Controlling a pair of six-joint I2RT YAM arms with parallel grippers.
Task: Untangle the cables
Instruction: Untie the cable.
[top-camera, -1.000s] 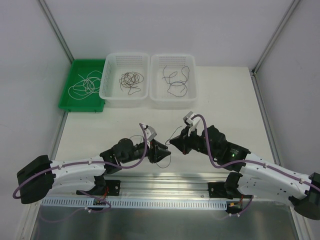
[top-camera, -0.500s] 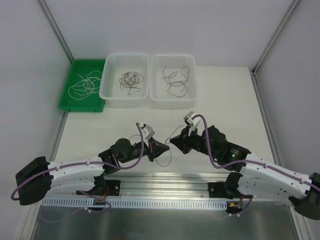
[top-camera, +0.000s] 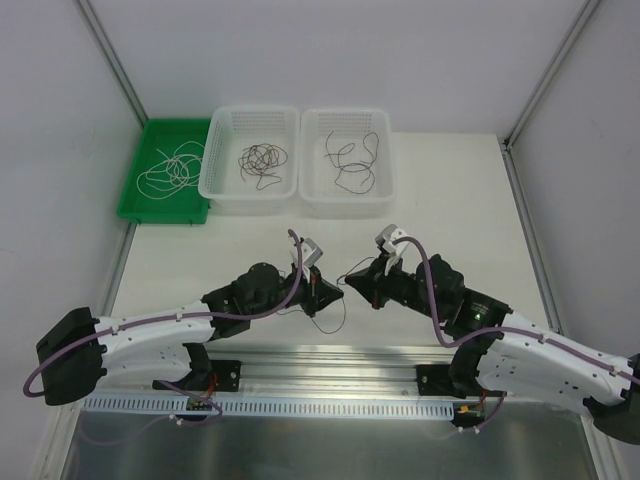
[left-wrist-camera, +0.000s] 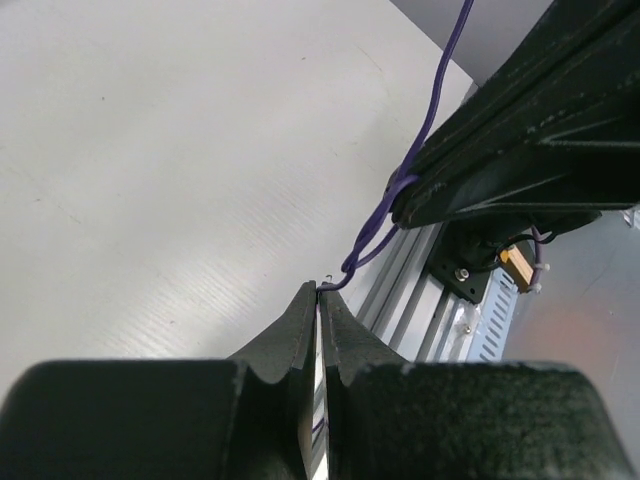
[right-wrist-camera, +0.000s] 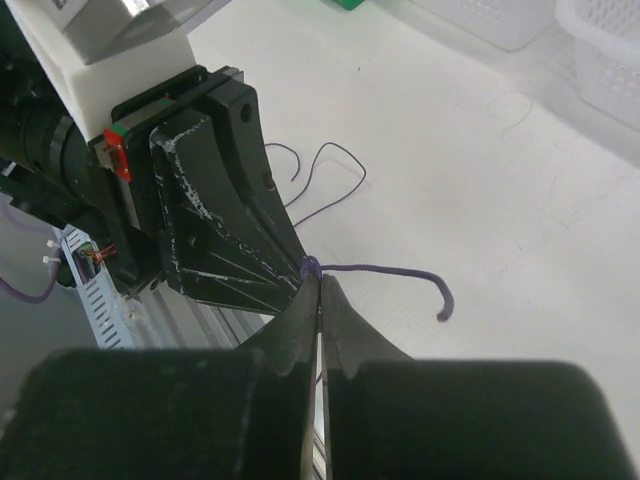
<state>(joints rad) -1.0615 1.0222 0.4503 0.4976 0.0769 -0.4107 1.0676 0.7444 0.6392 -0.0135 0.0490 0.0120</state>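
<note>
Your left fingers (left-wrist-camera: 292, 335) and right fingers (right-wrist-camera: 345, 318) were both pinched shut on the purple cable (right-wrist-camera: 385, 268), tip to tip mid near edge of the bench (top-camera: 450, 200). Its slack trailed sideways, and neither arm was nearer.

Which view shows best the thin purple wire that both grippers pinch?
The right wrist view: the purple wire runs clearly from what looks like a knot at the tips of the right gripper to its hooked end. The left wrist view shows a loop rising from the left gripper. The top view hardly shows it.
</note>
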